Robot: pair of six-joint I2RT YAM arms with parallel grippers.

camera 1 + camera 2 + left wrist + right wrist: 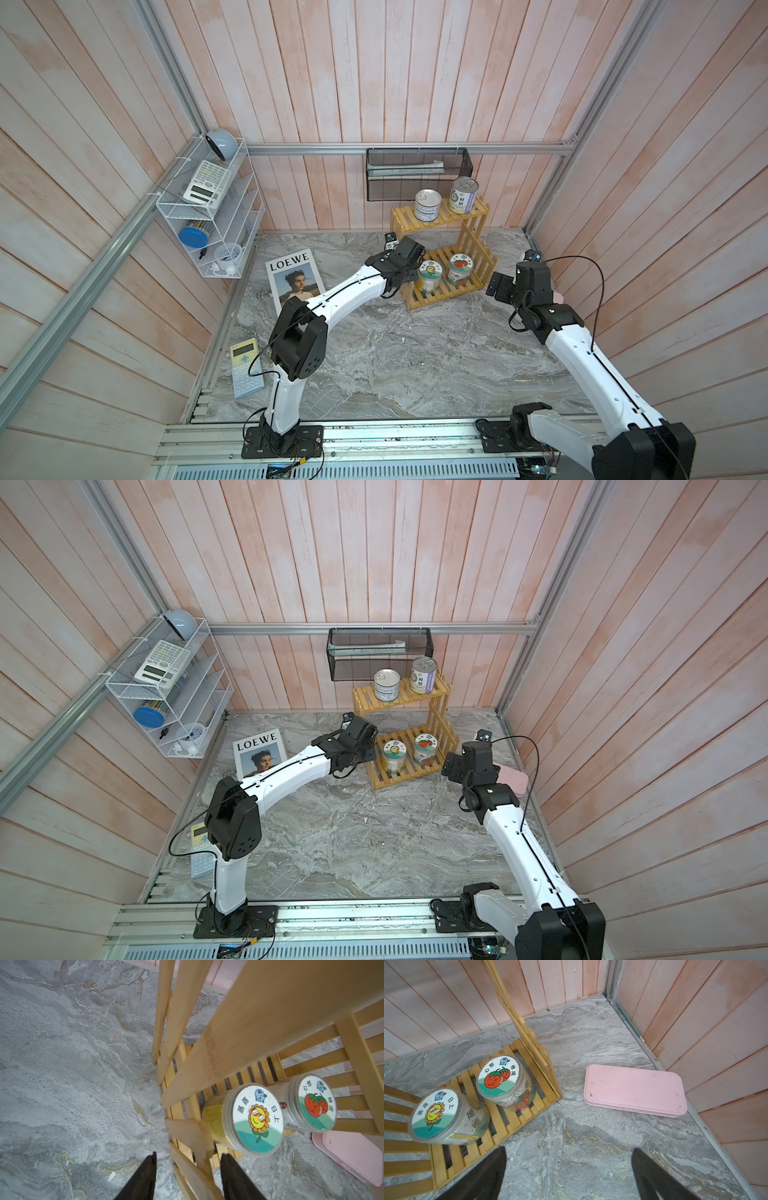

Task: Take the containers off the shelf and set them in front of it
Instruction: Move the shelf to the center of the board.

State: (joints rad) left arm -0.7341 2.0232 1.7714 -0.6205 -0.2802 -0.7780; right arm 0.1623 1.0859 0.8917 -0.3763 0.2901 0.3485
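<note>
The left tool (pixel 188 1154), half spread, straddles the end slat (pixel 191 1136) of the shelf (pixel 249 1032) just beside the sunflower-lid jar (pixel 257 1118) on its lower tier, so closing there could pinch wood and drag the shelf, while the right tool (pixel 570 1148) hangs spread wide and empty near the other end.

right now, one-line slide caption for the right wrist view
Open right claw near the shelf, whose lower tier holds the sunflower jar and tomato jar; pink case nearby.
</note>
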